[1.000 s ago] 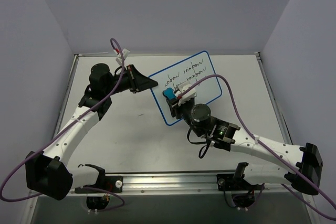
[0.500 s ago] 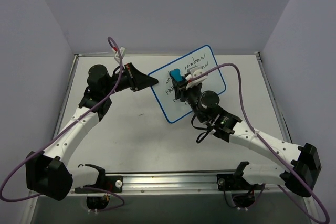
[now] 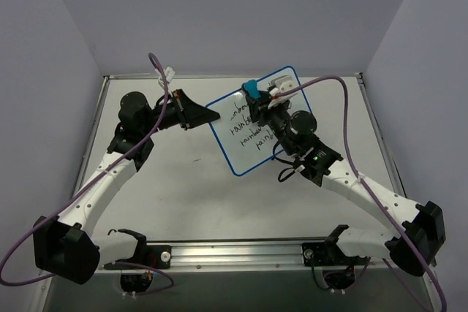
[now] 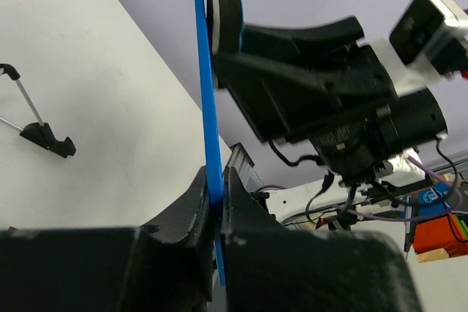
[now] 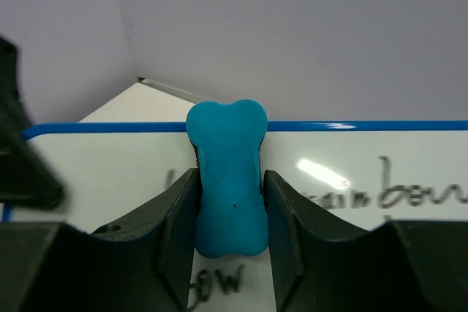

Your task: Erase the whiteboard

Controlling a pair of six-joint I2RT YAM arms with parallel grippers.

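Note:
The whiteboard [image 3: 241, 153] has a blue rim and black handwriting [image 3: 245, 126] on its face. My left gripper [image 3: 213, 115] is shut on its left edge; in the left wrist view the rim [image 4: 207, 93] runs edge-on up from the clamped jaws of that gripper [image 4: 217, 196]. My right gripper [image 3: 256, 101] is shut on a small blue eraser [image 3: 251, 88], which sits at the board's far edge. In the right wrist view the eraser [image 5: 227, 177] stands upright between the fingers [image 5: 170, 224] of the gripper [image 5: 228, 206], against the board [image 5: 351, 158], overlapping the top rim. Writing shows below and to the right.
The white table [image 3: 168, 180] is boxed in by pale walls at left, right and back. A metal rail [image 3: 241, 250] with the arm bases runs along the near edge. Purple cables [image 3: 340, 118] loop over both arms. A small black clip with a rod [image 4: 40, 134] lies on the table.
My right gripper has carried the eraser from the board's lower middle across its face to the far edge. The board has shifted slightly in my left gripper's hold.

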